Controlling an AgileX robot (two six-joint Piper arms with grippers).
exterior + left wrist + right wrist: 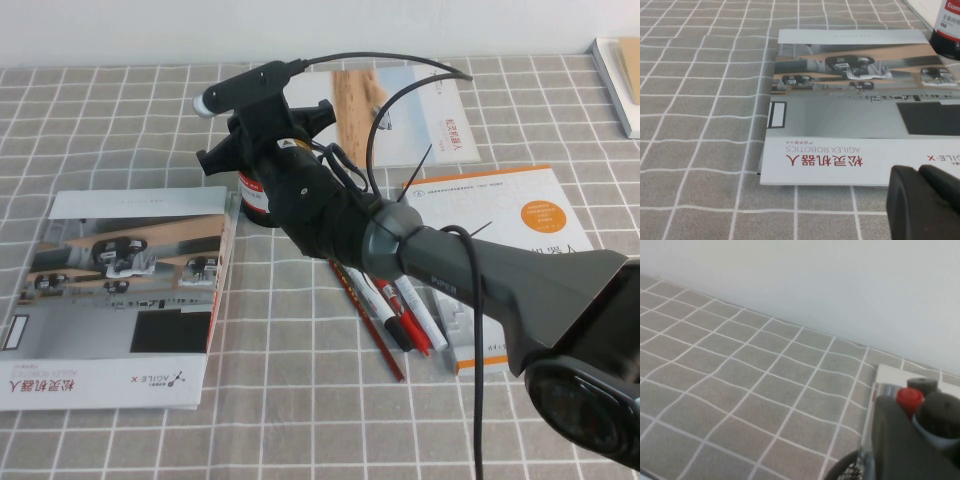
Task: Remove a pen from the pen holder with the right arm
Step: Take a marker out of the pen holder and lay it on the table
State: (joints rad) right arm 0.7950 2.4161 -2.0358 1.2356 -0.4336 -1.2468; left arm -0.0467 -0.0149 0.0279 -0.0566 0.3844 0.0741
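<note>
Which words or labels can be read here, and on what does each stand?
"AGILEX ROBOTICS": grey brochure, upside down; left pincer hangs by its edge.
"松灵机器人": same brochure.
"AGILE·X": same brochure.
"Com", cut off: pen holder label; right pincer is over the holder.
Orange book, far brochure: print too small.

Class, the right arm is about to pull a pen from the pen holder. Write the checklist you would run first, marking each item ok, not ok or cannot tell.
1. The right gripper is above the pen holder: ok, directly over it.
2. There are pens in the holder: ok, caps show beside the gripper.
3. The right gripper has a pen gripped: cannot tell.
4. The left gripper is out of the way: ok, over the booklet, fingers shut.
5. The loose pens are clear of the holder: ok, lying apart to its right.
</note>
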